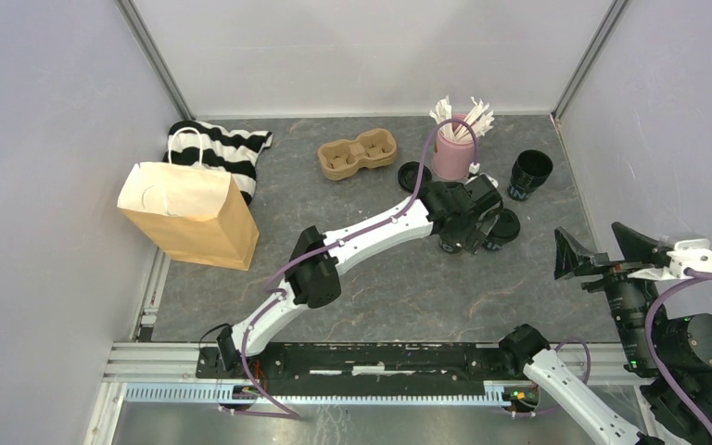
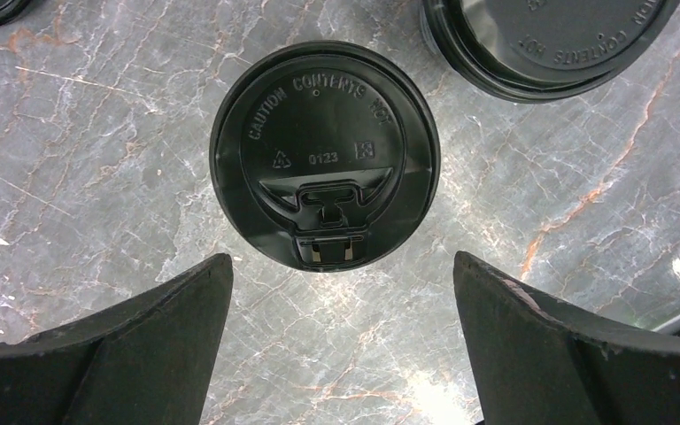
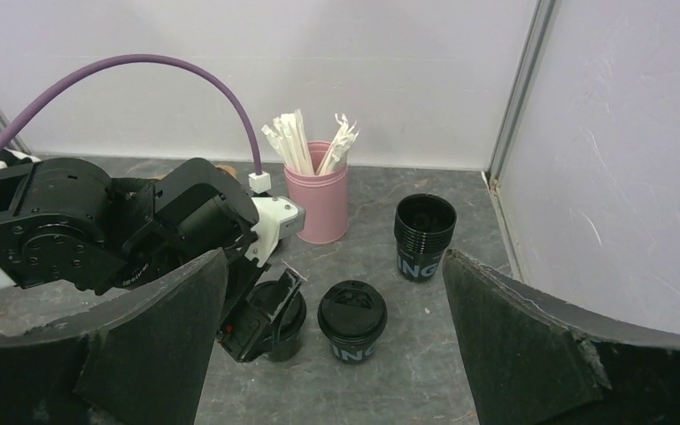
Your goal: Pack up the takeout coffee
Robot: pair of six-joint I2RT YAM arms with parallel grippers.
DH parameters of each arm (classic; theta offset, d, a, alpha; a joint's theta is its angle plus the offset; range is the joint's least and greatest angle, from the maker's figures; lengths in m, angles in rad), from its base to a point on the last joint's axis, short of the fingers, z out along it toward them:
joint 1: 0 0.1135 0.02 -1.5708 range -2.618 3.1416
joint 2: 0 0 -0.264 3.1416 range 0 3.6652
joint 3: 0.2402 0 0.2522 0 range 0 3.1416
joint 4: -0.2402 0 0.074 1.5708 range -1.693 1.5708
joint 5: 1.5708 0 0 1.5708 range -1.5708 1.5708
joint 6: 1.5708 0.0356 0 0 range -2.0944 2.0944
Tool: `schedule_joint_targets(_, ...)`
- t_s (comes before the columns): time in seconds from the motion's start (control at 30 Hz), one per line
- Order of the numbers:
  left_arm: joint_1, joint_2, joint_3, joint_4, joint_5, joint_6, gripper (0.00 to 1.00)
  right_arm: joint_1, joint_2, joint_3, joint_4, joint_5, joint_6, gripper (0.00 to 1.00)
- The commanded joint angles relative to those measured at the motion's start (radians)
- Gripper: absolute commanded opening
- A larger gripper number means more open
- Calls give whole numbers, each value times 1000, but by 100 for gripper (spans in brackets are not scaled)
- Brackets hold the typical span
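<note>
The surface (image 1: 399, 287) is a dark grey, stone-patterned sheet with pale and rust-coloured veins, glossy enough to throw glare in the left wrist view. Pale lilac walls (image 1: 46, 185) close it in on three sides, with metal posts (image 1: 155, 56) at the back corners. A metal rail (image 1: 167, 357) runs along the near edge.

At the left a brown paper bag (image 1: 188, 215) stands in front of a black-and-white striped cloth (image 1: 227, 148). Toward the back are a pulp tray (image 1: 358, 155), a loose lid (image 1: 412, 176), a pink cup (image 1: 451, 153) of white sticks, and a stack (image 1: 529, 174) of open black cups.

The first cup (image 2: 324, 155), lidded and upright, stands right of centre. The left gripper (image 2: 341, 283) hangs over it with its jaws spread wide, clear of the lid and holding nothing. The second cup (image 3: 352, 320), also lidded, stands just beside the first, to its right. The right gripper (image 3: 334, 261), well apart near the right wall, is wide open and empty.
</note>
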Motion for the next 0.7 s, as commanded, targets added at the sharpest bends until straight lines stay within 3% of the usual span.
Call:
schedule_joint_targets(0.0, -3, -82, 14, 22, 36, 33, 100, 1, 5, -22, 15, -13, 22, 98)
schedule_joint_targets(0.23, 13, -380, -247, 1, -21, -22, 100, 2, 3, -143, 73, -70, 15, 98)
schedule_joint_targets(0.4, 69, -634, -435, -69, -113, -80, 100, 1, 77, -164, 94, -205, 24, 98)
schedule_joint_targets(0.53, 185, -788, -511, -171, -186, -97, 100, 1, 128, -191, 100, -361, 66, 98)
schedule_joint_targets(0.67, 344, -912, -600, -139, -129, -68, 100, 1, 161, -282, 108, -456, 148, 98)
